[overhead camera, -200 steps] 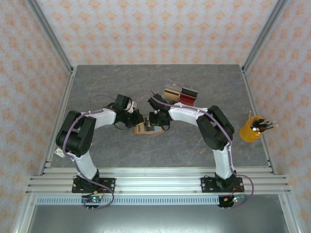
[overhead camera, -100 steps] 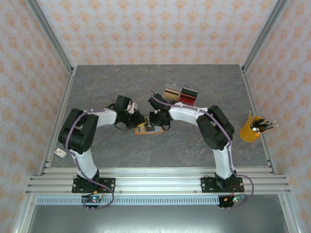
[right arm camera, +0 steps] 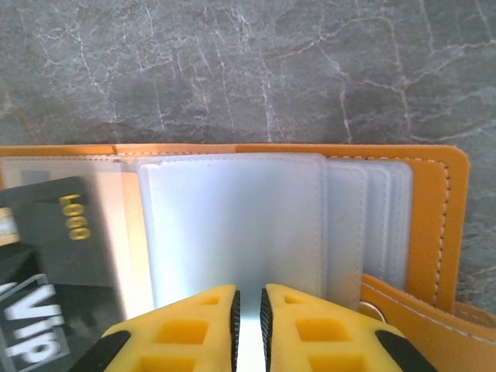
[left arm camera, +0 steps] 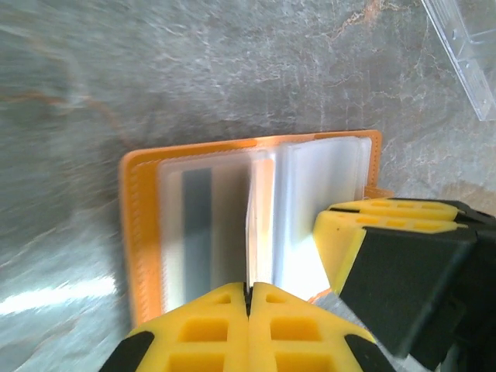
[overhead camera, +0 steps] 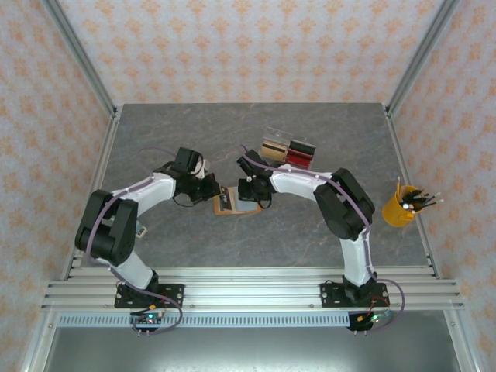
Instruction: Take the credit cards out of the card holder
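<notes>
The orange card holder [overhead camera: 237, 209] lies open on the grey table, its clear sleeves fanned out [left arm camera: 128, 232] [right arm camera: 438, 217]. My left gripper [overhead camera: 215, 189] [left arm camera: 249, 288] is shut on a thin credit card [left arm camera: 249, 232] that stands edge-on over the left half. In the right wrist view that card [right arm camera: 62, 248] is dark with gold digits and white "VIP" lettering, partly out past the sleeves. My right gripper [overhead camera: 248, 195] [right arm camera: 248, 298] presses its tips on the sleeves, jaws a narrow slit apart with nothing between them; one of its fingers [left arm camera: 364, 232] rests on the right half.
A clear plastic case [overhead camera: 288, 149] [left arm camera: 465, 54] with tan, black and red blocks stands just behind the card holder. A yellow cup of pens [overhead camera: 401, 208] sits at the right edge. Metal frame rails border the table.
My left arm has swung left and its gripper has risen a little over the card holder with the card. Its jaws closed further. The right gripper has stayed in place.
</notes>
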